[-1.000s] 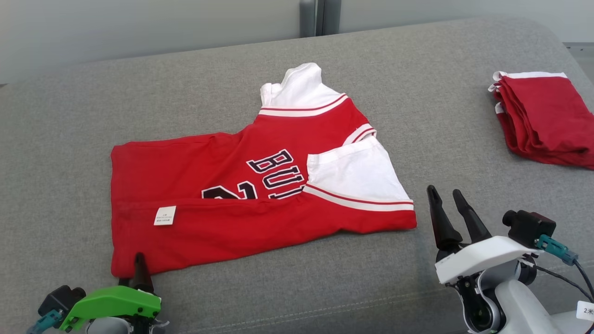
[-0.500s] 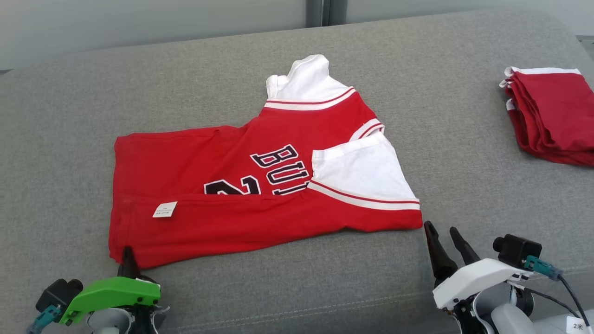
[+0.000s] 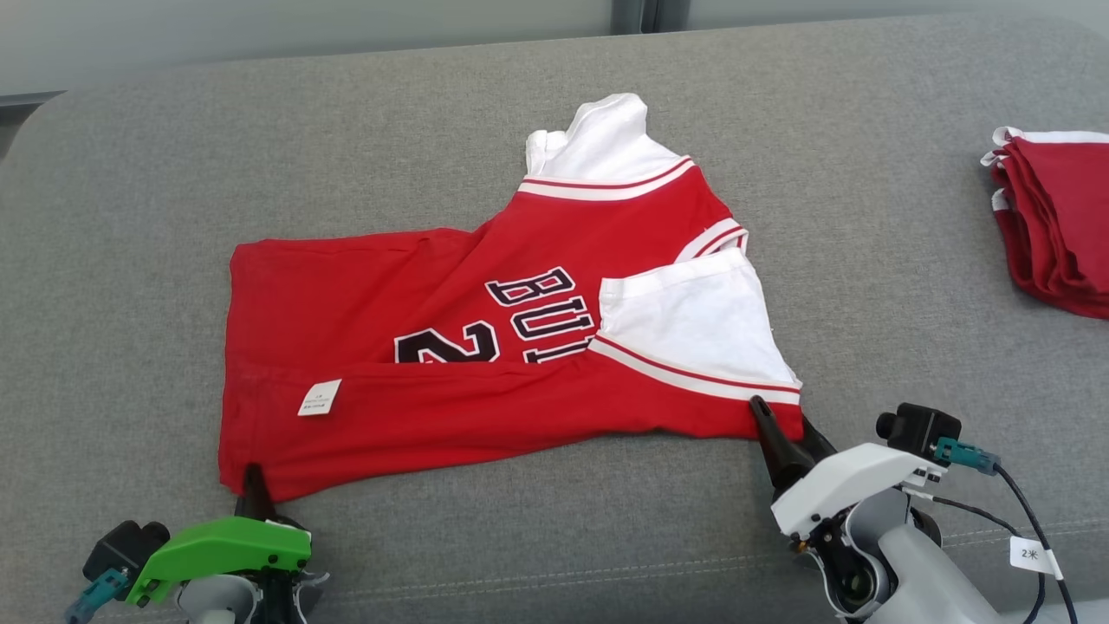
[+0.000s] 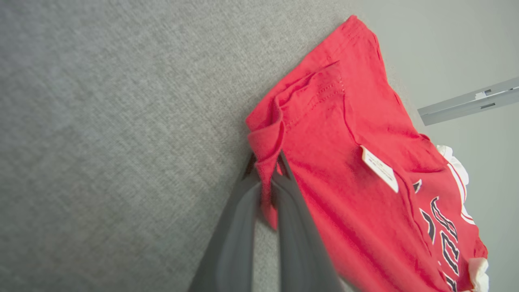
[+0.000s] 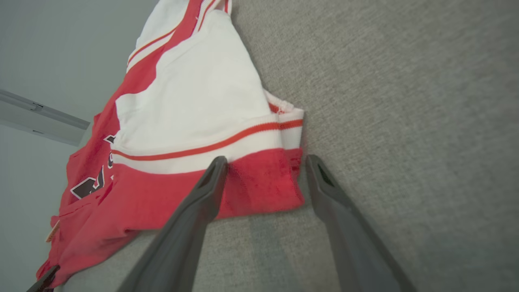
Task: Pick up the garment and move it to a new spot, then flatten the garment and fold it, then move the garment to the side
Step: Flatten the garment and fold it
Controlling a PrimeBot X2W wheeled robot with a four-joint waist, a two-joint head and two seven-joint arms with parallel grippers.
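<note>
A red jersey, the garment (image 3: 433,407), lies partly folded on the grey cushion, with white sleeves, black lettering and a small white label. My left gripper (image 3: 254,485) sits at its near left corner. In the left wrist view the left gripper (image 4: 265,162) is shut on a pinched fold of the garment's (image 4: 344,134) red hem. My right gripper (image 3: 780,420) is at the near right corner. In the right wrist view the right gripper (image 5: 267,160) stands open, its fingers on either side of the garment's (image 5: 194,93) red corner below the white sleeve.
A stack of folded red garments (image 3: 1057,234) lies at the far right of the grey cushion (image 3: 520,537). A pale wall (image 3: 260,35) runs behind the cushion's far edge.
My left gripper has shut on the hem corner. The right gripper has moved left and forward until it straddles the near right corner. The camera has shifted, so the whole picture has slid right.
</note>
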